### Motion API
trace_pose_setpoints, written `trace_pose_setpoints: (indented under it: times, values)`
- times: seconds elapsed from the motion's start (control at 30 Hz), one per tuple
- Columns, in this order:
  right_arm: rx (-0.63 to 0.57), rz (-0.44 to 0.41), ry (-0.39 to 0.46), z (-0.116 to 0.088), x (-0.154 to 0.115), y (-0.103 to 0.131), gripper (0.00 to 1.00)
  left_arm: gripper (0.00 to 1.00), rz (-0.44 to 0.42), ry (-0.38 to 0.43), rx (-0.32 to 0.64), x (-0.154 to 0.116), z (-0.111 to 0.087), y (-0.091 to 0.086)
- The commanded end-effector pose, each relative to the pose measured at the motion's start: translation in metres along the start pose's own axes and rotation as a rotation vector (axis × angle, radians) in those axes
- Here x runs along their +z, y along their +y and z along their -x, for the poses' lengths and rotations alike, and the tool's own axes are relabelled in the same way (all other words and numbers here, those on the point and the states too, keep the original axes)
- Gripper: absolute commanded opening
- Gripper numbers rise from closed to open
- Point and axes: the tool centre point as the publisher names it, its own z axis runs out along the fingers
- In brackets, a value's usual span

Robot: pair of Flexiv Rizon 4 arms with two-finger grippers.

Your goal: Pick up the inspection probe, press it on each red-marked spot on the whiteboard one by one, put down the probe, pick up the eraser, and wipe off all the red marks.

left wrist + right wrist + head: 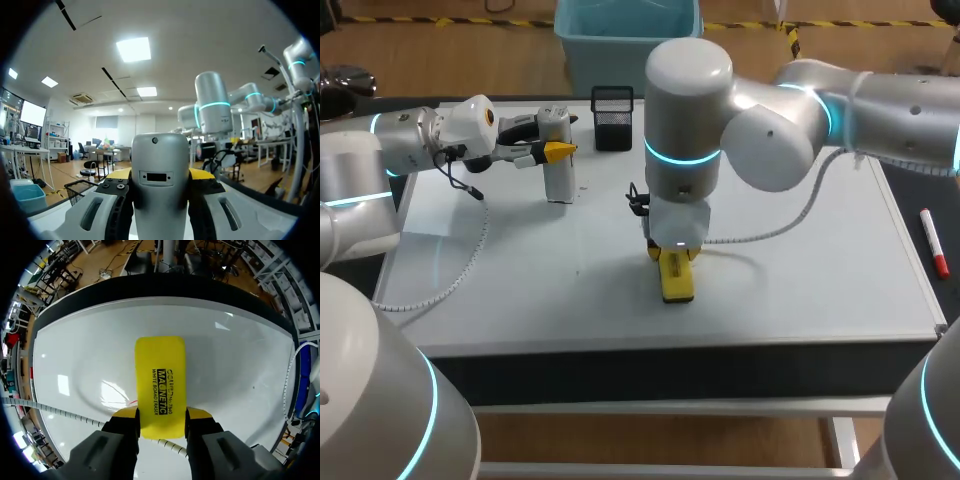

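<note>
right gripper (161, 416) clamped on yellow eraser (160, 375), which lies flat near middle of whiteboard (800, 270); faint red trace (133, 402) beside it. left gripper (558, 151) closed round inspection probe (558, 178), upright at board's back left, near black mesh holder (612, 116).

The left arm (380, 150) and right arm (880, 105) have silver-white shells, cyan rings (682, 155), coiled white cables (60, 413).

whiteboard (820, 290) front right passable; right arm (688, 110) with eraser (677, 282) blocks centre; mesh holder (612, 117) (far edge) crowds held probe (558, 165).
</note>
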Motion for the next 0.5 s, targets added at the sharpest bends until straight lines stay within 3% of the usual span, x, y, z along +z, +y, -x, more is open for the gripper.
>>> trace_pose_setpoints:
  times: [0.03,0.5]
  values:
    - [0.005,0.017,-0.008,-0.005,0.004,-0.004,0.0,0.0,-0.002,0.0,0.001,0.0,0.0,0.0]
    - [0.051,0.043,0.001,-0.025,0.011,-0.008,0.0,0.0,-0.002,0.0,0.001,0.0,0.0,0.0]
